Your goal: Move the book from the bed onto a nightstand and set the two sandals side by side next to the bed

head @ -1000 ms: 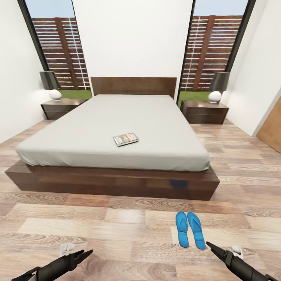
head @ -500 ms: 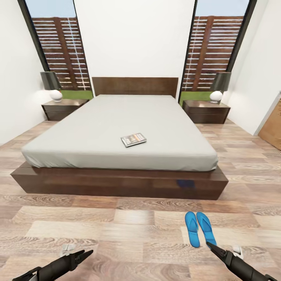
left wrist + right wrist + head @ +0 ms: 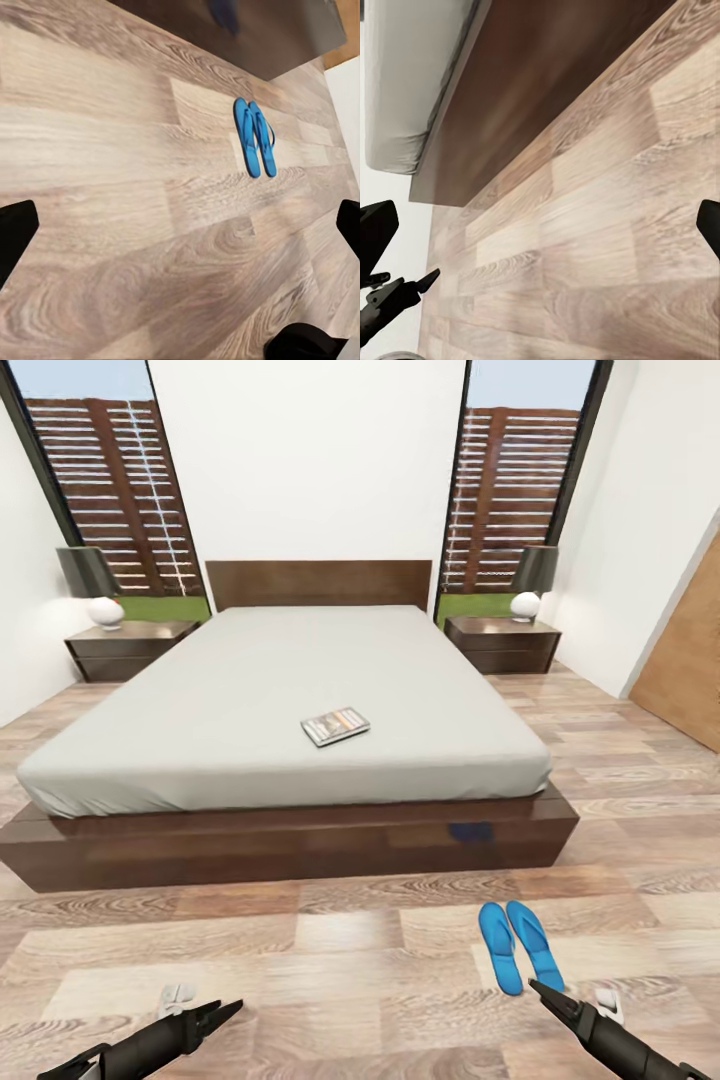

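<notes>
The book [image 3: 335,726] lies flat near the middle of the light-grey bed [image 3: 250,690]. Two blue sandals [image 3: 516,945] lie side by side on the plank floor, just off the bed's dark frame [image 3: 300,845] at its foot; the left wrist view has them too, sandals [image 3: 254,138]. My left gripper [image 3: 215,1016] hangs low over the floor at the left, open and holding nothing. Just behind the sandals' heels, my right gripper [image 3: 545,994] is likewise open and holds nothing. A nightstand [image 3: 128,646] with a lamp stands left of the headboard, another nightstand [image 3: 502,643] right of it.
A wooden door [image 3: 690,660] is set in the right wall. Tall windows [image 3: 510,490] flank the headboard. Bare plank floor [image 3: 300,960] stretches between me and the bed, and runs along both of its sides. The right wrist view looks along the bed frame [image 3: 547,97].
The whole picture has shifted, so the camera moved: the bed now sits further left and a little lower. Book and sandals keep their places relative to each other.
</notes>
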